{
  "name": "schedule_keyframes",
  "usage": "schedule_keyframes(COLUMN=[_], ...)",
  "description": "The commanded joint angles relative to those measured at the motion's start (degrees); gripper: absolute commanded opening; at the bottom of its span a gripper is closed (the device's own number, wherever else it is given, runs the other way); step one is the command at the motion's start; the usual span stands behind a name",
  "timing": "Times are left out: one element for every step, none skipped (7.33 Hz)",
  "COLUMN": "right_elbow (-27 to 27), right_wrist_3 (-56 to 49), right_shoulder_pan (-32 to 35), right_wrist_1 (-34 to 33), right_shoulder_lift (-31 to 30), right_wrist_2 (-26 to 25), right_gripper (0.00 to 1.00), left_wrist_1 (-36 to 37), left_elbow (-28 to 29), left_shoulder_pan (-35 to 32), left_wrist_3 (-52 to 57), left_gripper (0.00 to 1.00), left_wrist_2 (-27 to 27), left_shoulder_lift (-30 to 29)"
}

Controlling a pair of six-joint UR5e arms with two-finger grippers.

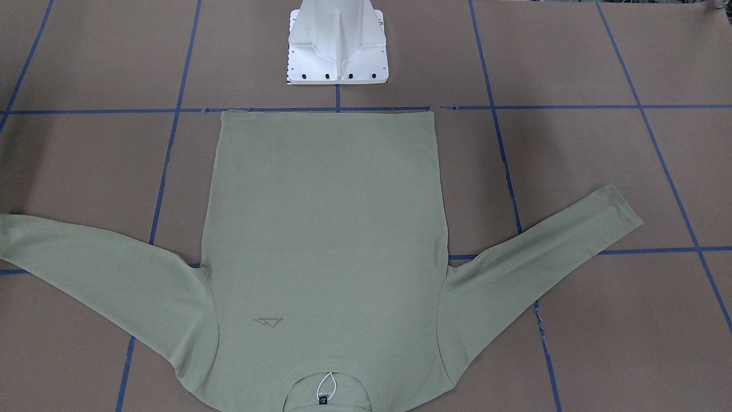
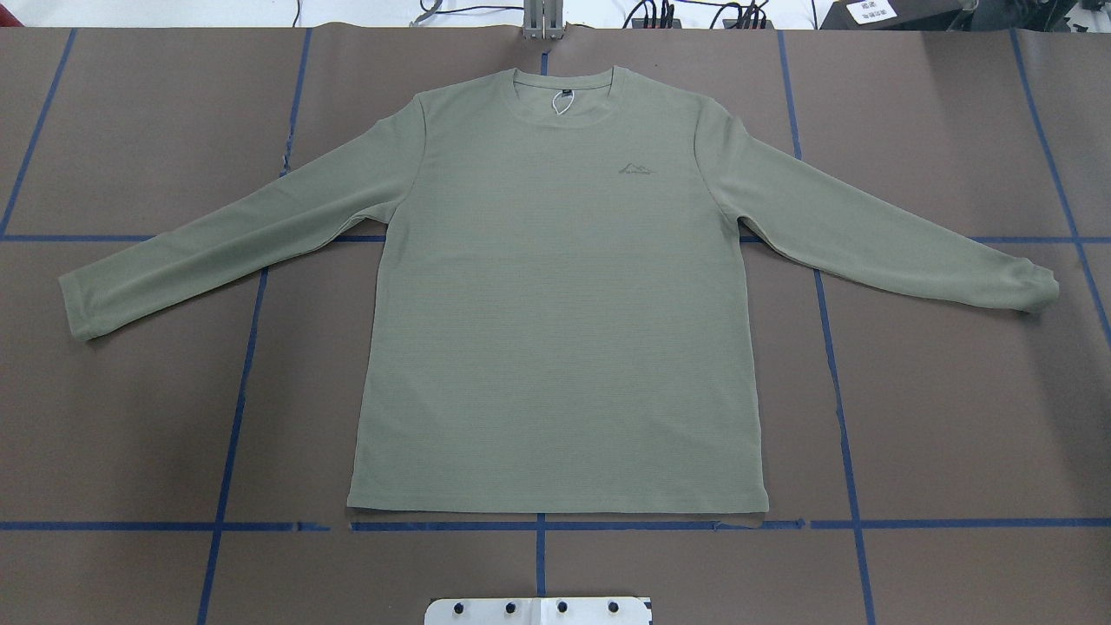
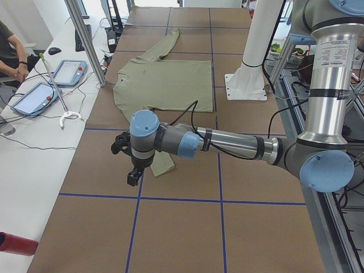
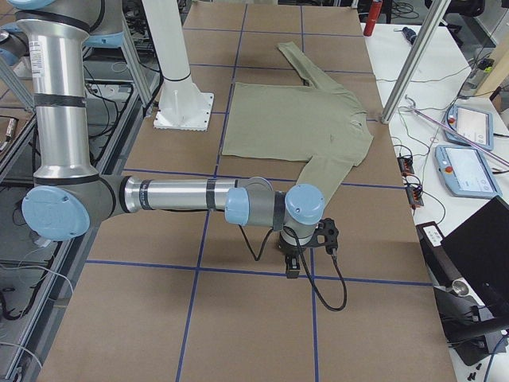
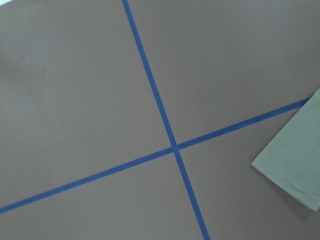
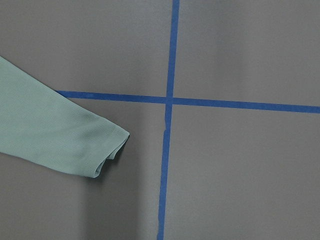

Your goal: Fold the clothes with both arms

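Lying flat and face-up mid-desk [image 2: 955, 417] with both sleeves [image 2: 260, 226] spread, the shirt [image 2: 555, 304] looks light, soft and floppy, best pinched at the cuffs [image 6: 105, 145], beside which the left gripper [image 3: 133, 181] and right gripper [image 4: 293, 270] hover, released or clenched I cannot tell.

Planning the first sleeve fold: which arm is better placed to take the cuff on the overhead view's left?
Left. The left gripper hovers beside that cuff, which its wrist camera shows; the right arm is by the other cuff.
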Motion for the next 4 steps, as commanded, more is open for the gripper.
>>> schedule_keyframes(right_elbow=[-2.5,-3.9,-5.0,-5.2], right_wrist_3=[0.0,0.5,1.9,8.1], right_shoulder_pan=[-1.4,-4.0,-6.2,-7.8], right_wrist_1=[9.3,14.7,17.8,21.0], right_shoulder_lift=[-2.2,-2.7,-3.1,-3.2], right_wrist_2=[3.2,-1.1,-2.9,-2.9], right_gripper=[1.00,1.00,1.00,1.00], left_wrist_1=[-0.8,-0.7,-0.6,-0.6], left_elbow=[1.3,1.6,1.8,1.9], left_shoulder_pan=[0.4,0.4,0.4,0.4], left_wrist_3=[-0.1,-0.1,-0.2,-0.2], left_gripper=[1.00,1.00,1.00,1.00], left_wrist_2=[-2.0,-2.1,-2.0,-2.0], left_shoulder_lift=[-1.2,-2.0,-1.9,-1.8])
